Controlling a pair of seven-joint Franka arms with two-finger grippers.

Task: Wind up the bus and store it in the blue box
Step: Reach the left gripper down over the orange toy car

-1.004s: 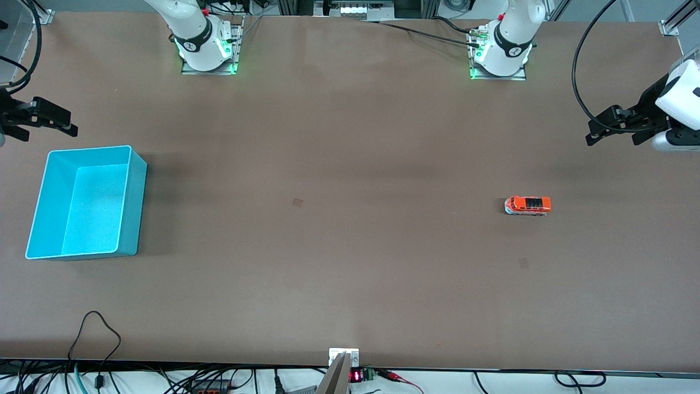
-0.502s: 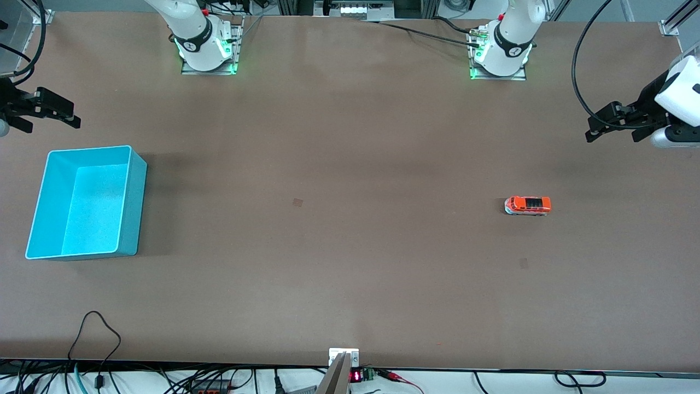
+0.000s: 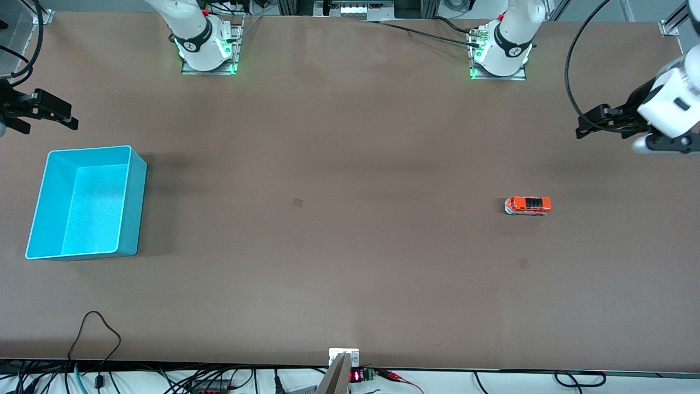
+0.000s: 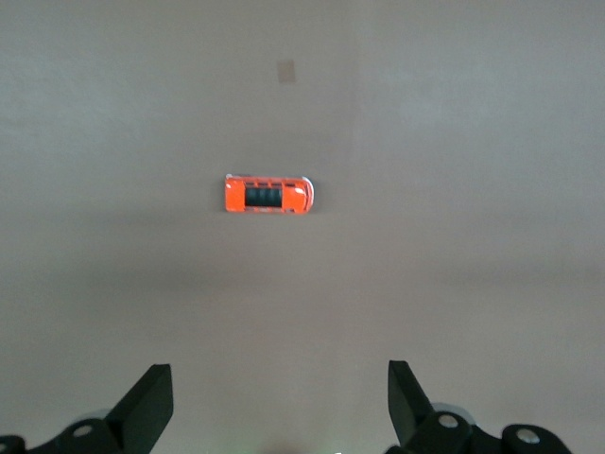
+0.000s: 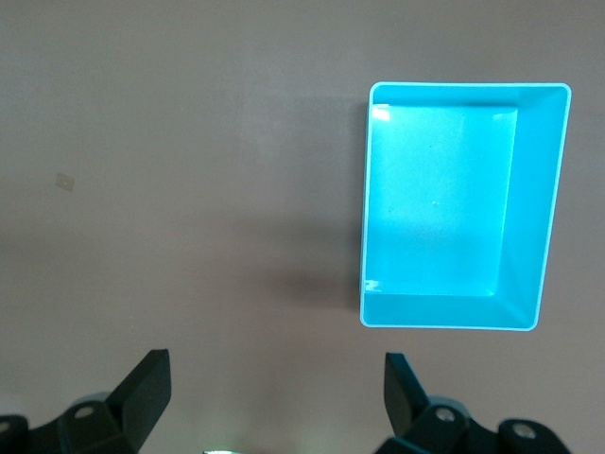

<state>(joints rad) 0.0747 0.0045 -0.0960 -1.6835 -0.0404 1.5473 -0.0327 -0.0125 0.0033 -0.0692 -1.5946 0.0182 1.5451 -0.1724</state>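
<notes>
On the brown table (image 3: 350, 246), the bus (image 3: 528, 206) stands untouched, well apart from the empty blue box (image 3: 85, 201) at the right arm's end. Winding and storing both remain. Left gripper (image 3: 593, 121) and right gripper (image 3: 57, 114) hover spread, holding nothing.

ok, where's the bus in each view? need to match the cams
Front view: the bus stands on the table toward the left arm's end, nearer the camera than the left gripper.
Left wrist view: bus on bare table, above the open left gripper in the picture.
Right wrist view: not in it; only the blue box shows.
Shared landmark: the small dark patch beside the bus.
</notes>
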